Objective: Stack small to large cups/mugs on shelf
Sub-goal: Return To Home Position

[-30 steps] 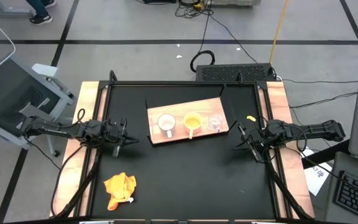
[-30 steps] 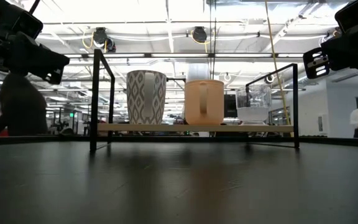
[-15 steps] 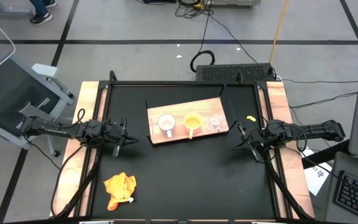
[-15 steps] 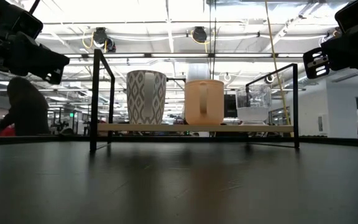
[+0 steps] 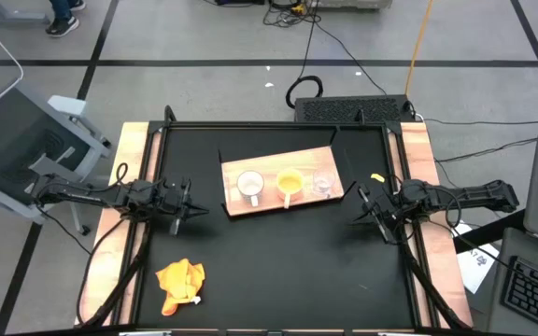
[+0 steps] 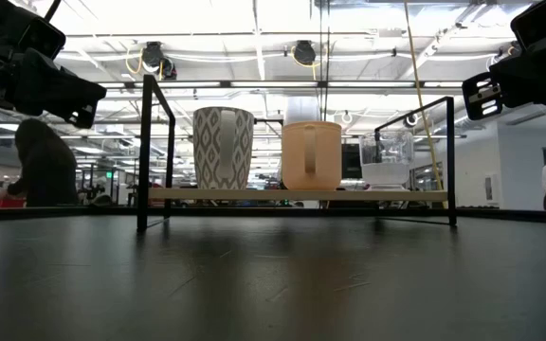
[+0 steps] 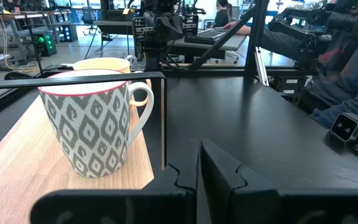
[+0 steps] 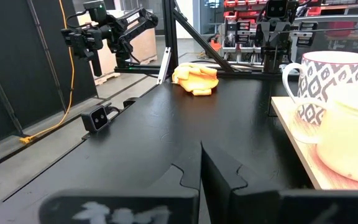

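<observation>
Three handled cups stand upright in a row on the shelf (image 5: pixel 283 199), a light-brown board raised on black metal legs (image 6: pixel 297 194). The white patterned cup (image 5: pixel 249 186) (image 7: pixel 89 124) is leftmost, the yellow-orange cup (image 5: pixel 290 182) (image 6: pixel 312 155) is in the middle, and the clear glass cup (image 5: pixel 323 183) (image 6: pixel 387 158) is rightmost. My left gripper (image 5: pixel 192 211) (image 7: pixel 197 171) hovers left of the shelf, shut and empty. My right gripper (image 5: pixel 361 213) (image 8: pixel 201 171) hovers right of the shelf, shut and empty.
An orange-yellow cloth (image 5: pixel 179 283) (image 8: pixel 194 78) lies crumpled near the table's near-left corner. A small camera (image 7: pixel 344 127) (image 8: pixel 98 118) sits on the tabletop at the near edge. A black frame and wooden side rails (image 5: pixel 136 140) border the table. People show in the room behind.
Neither arm nor any cup has moved. Only a person in the room behind the table has shifted.
</observation>
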